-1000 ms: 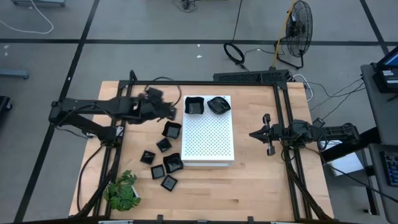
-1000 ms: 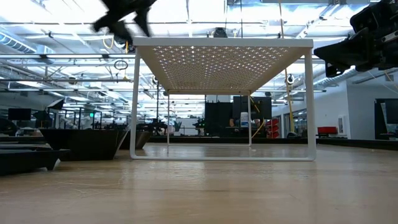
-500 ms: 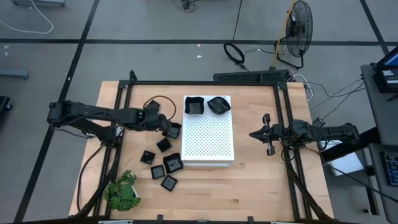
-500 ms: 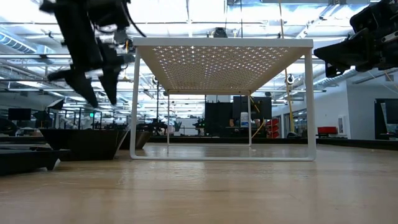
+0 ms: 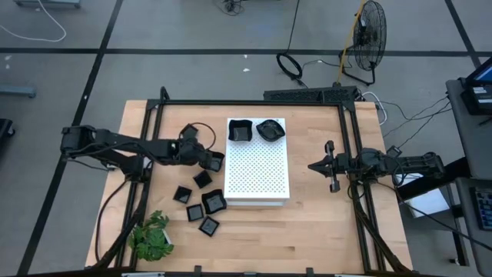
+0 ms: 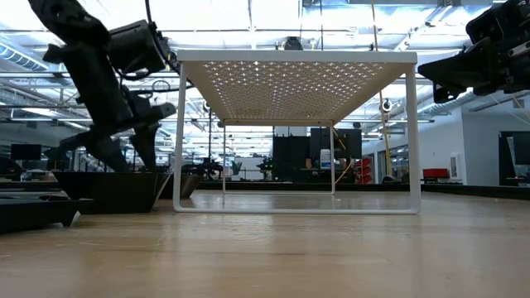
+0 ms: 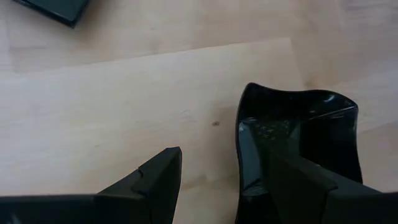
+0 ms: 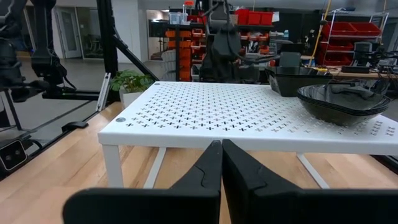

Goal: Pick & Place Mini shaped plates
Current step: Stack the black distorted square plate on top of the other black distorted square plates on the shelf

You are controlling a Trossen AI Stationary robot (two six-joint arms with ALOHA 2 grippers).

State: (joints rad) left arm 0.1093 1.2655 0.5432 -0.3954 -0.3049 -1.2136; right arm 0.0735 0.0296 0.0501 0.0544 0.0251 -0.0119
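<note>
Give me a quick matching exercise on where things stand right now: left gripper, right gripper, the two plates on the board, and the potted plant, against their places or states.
Things:
1. left gripper
2. right gripper
3. two plates on the white board
4. potted plant

Places or states:
A. shut, clear of the board's right side
B. at the table's near left corner
C. open, one finger over a black plate on the table
D. side by side at the board's far end

Pairs: 1-C, 2-A, 3-D, 4-B
</note>
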